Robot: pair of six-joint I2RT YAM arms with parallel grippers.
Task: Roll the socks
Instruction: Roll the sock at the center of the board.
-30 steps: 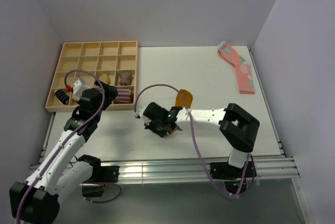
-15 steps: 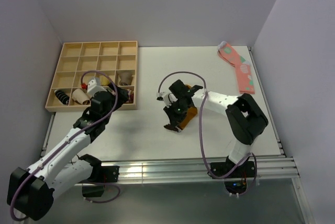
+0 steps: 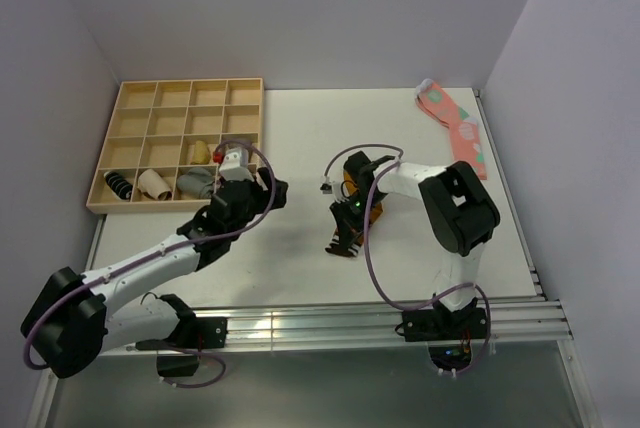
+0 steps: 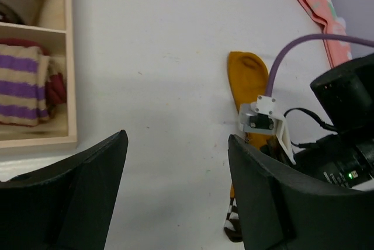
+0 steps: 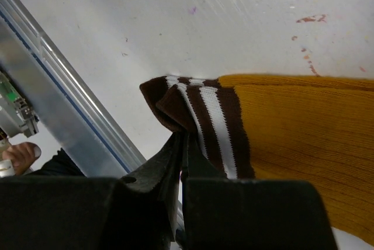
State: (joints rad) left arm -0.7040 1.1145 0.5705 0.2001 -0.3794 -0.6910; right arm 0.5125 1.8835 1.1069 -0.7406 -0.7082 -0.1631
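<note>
Toward the near edge of the counter (image 3: 300, 128), around its middle, my right gripper (image 5: 182, 145) is clenched on the dark brown, white-striped cuff (image 5: 204, 110) of the mustard sock (image 5: 292, 121), pinching a fold of it. The rest of the sock lies flat, its toe pointing toward the far edge. Left of it, my left gripper (image 4: 175, 145) hangs with jaws wide apart and nothing between them, just off the near right corner of the wooden tray (image 3: 190, 83). A pink sock (image 3: 462, 138) lies in the far right corner.
</note>
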